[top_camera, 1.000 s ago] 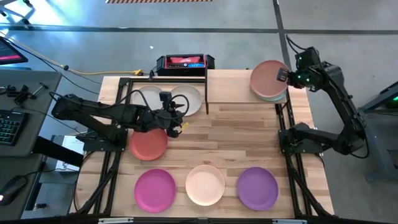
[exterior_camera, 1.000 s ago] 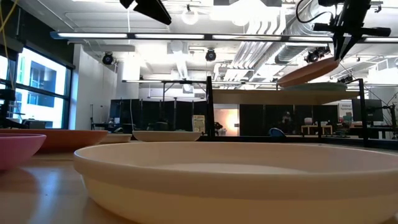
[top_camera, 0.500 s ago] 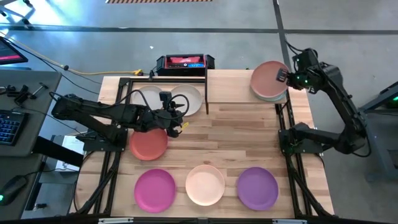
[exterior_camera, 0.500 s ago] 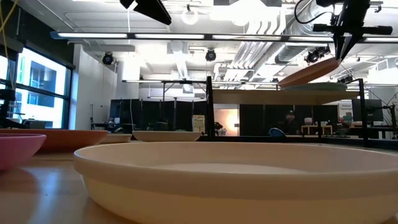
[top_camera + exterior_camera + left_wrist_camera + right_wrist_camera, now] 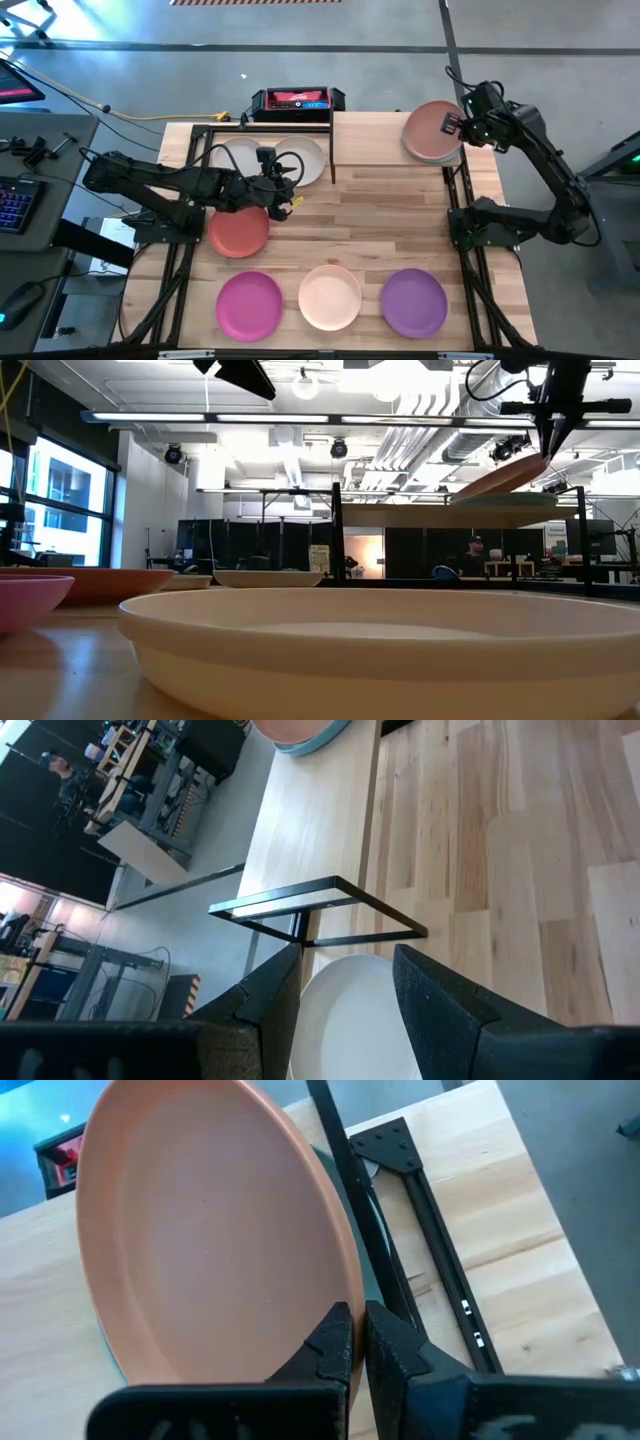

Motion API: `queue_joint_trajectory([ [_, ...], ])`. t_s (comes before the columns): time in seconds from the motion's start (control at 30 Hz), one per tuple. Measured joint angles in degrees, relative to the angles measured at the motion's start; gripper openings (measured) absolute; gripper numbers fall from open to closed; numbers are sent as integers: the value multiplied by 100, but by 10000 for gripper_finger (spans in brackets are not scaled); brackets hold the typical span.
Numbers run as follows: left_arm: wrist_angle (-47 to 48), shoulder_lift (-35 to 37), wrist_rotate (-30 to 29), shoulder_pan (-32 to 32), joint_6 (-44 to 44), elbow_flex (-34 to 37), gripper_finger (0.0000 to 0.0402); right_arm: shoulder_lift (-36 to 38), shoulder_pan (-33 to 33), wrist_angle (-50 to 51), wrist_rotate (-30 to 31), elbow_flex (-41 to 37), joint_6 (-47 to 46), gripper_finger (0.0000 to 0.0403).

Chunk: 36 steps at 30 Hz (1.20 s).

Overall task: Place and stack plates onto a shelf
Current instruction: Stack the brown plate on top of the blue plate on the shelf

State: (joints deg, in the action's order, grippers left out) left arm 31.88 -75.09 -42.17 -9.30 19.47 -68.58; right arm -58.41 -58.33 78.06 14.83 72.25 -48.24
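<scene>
right end effector (image 5: pixel 458 127): clenched on the rim of the dusty pink plate (image 5: pixel 432 124), over the shelf (image 5: pixel 375 140) at the counter's far right corner
dusty pink plate: tilted, gripped edge raised, its lower edge on or just above the mint green plate (image 5: pixel 505 501) lying on the shelf; in the right wrist view the fingers (image 5: pixel 335 1342) pinch the rim nearly closed
shelf: light-wood panel on black posts, raised above the counter (image 5: pixel 390 230) along its far edge, right half
left end effector (image 5: pixel 285 186): hanging released, fingers apart, over the near edge of the white plate (image 5: pixel 233 158) and cream plate (image 5: pixel 305 160), holding nothing
white and cream plates: side by side at the counter's far left, inside a black frame (image 5: pixel 270 128)
coral red plate (image 5: pixel 239 231): left side of the counter, just near of the left arm
near edge row: magenta plate (image 5: pixel 249 305), peach plate (image 5: pixel 330 296), purple plate (image 5: pixel 413 302), left to right, close together but apart
beyond the far edge: a dark box with a red and blue top (image 5: pixel 297 101)
</scene>
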Motion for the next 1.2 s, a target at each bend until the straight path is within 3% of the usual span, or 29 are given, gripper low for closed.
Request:
queue_joint_trajectory([
  [1.2,0,-1,-2,0,14,-2,149,-14,-4,10,-125,0,-78,0],
])
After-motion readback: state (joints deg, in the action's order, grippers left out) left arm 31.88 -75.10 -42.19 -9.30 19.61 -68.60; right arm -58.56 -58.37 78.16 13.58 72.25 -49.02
